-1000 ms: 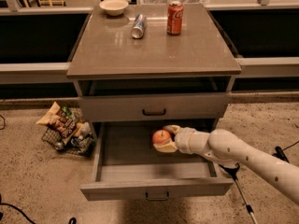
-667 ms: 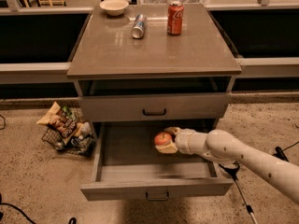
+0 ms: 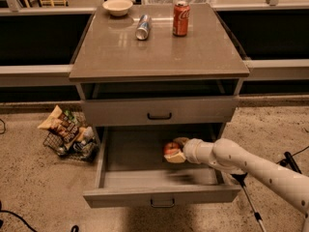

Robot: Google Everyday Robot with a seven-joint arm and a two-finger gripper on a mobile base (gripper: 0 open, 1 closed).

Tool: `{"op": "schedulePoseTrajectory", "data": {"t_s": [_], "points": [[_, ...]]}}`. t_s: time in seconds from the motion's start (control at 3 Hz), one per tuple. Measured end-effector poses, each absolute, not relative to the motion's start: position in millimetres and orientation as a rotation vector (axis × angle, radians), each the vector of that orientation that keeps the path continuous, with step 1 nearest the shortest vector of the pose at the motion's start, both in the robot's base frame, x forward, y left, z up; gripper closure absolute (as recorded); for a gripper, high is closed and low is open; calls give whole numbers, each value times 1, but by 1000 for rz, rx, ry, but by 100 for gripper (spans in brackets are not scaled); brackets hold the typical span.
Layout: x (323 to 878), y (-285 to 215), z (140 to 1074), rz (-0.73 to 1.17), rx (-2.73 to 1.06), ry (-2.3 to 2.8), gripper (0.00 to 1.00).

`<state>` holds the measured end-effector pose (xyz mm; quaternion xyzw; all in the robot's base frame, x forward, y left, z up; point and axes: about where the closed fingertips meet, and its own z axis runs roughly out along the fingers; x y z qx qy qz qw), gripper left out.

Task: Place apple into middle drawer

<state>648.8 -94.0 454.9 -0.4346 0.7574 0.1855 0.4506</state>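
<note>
The middle drawer (image 3: 159, 195) is pulled open below the shut upper drawer front (image 3: 159, 111). My gripper (image 3: 175, 150) reaches in from the right over the drawer's right half and is opening around the red-orange apple (image 3: 171, 150). The apple is close to the drawer floor. The white arm (image 3: 251, 168) crosses the drawer's right wall.
On the cabinet top (image 3: 159, 52) stand a red cola can (image 3: 181, 18), a silver can (image 3: 143, 26) lying on its side and a white bowl (image 3: 118, 6). A wire basket of snack bags (image 3: 67, 134) sits on the floor left of the cabinet.
The gripper with the apple has moved slightly lower into the open drawer. The rest has not moved.
</note>
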Motion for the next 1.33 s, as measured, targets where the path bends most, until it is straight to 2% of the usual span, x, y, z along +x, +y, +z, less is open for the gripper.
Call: {"op": "schedulePoseTrajectory", "data": {"t_s": [1.0,1.33], "points": [[653,-105,418,504,-1014,1921,12],[653,-105,420,530,-987,1894,0]]}}
